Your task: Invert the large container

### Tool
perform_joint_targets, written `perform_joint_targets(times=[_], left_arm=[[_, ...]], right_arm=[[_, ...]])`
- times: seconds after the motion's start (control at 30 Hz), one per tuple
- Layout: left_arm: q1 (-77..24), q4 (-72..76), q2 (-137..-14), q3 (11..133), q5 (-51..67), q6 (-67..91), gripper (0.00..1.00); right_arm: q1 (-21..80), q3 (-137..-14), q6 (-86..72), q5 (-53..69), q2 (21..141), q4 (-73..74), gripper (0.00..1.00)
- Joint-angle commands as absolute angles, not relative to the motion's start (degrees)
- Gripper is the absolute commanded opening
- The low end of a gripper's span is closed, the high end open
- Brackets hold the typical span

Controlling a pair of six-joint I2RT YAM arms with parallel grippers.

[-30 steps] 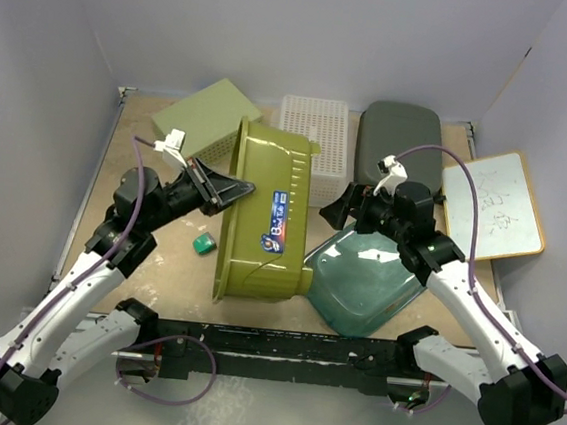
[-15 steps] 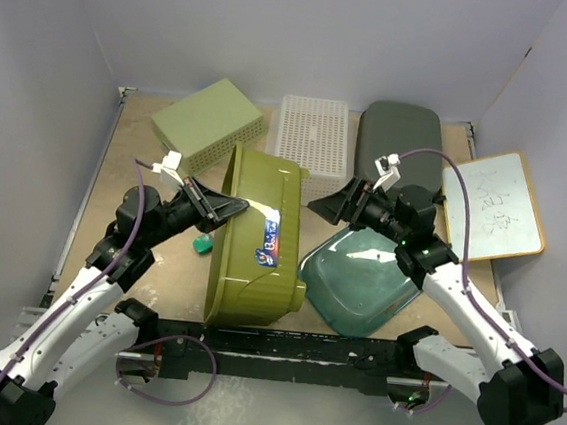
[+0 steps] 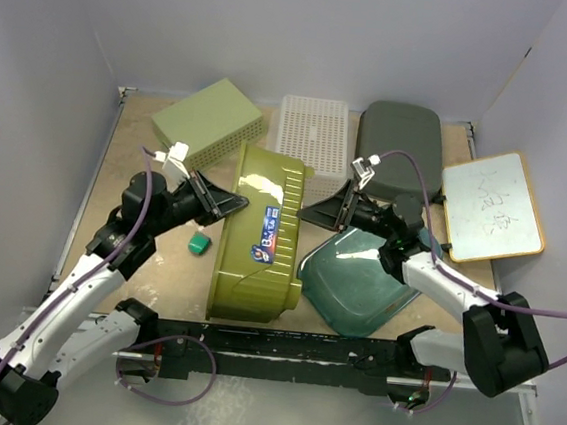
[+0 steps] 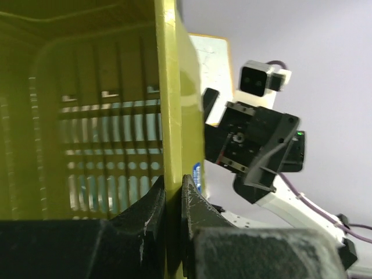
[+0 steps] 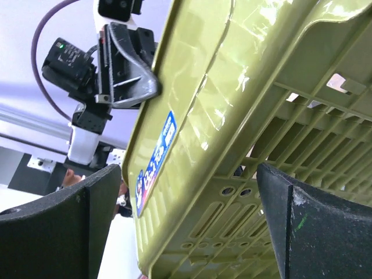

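My left claw [image 4: 172,187] is clamping the side wall of the olive bin [image 3: 258,245], which is standing tipped on its side in the middle of the table [image 3: 172,272]. My right claw [image 3: 326,209] is gaping wide, facing the bin's slotted bottom, just beside a teal tub [image 3: 357,280].

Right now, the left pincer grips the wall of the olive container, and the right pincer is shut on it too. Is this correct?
Not quite. The right pincer is open, its fingers spread wide before the olive container, as the right wrist view shows. The left pincer does grip the container's wall.
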State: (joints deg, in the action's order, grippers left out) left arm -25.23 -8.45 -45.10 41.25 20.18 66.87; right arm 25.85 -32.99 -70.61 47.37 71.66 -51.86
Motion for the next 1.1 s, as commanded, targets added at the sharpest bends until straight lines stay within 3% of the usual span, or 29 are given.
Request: perform_joint_targets(times=[0.0,0.3,0.57,0.7,0.9,1.07], left_arm=[[-25.32,-22.69,-49.11,44.86,16.03,51.93,0.00],[-25.31,-35.33,-54.54,54.27,7.82,41.17,0.06],[-25.27,-39.32,-56.00,56.33,1.71,37.95,0.07],[-25.04,-39.47,-57.39,54.85,0.86,38.37,0.05],[-24.46,-39.02,-57.79,52.57,0.00,38.93,0.00],[-24.06,-38.17,-58.54,51.04,0.21,38.77,0.00]], right_arm=[[26.49,-34.04,-79.07,53.34,70.74,-71.62,1.00],[27.82,-36.55,-91.47,53.63,76.33,-90.13,1.00],[30.42,-38.92,-92.21,54.48,78.73,-92.18,1.00],[30.32,-39.12,-78.62,53.32,72.70,-71.13,1.00],[30.32,-46.63,-44.04,32.13,58.67,-13.05,1.00],[30.23,-47.86,-42.13,30.29,59.16,-6.92,1.00]])
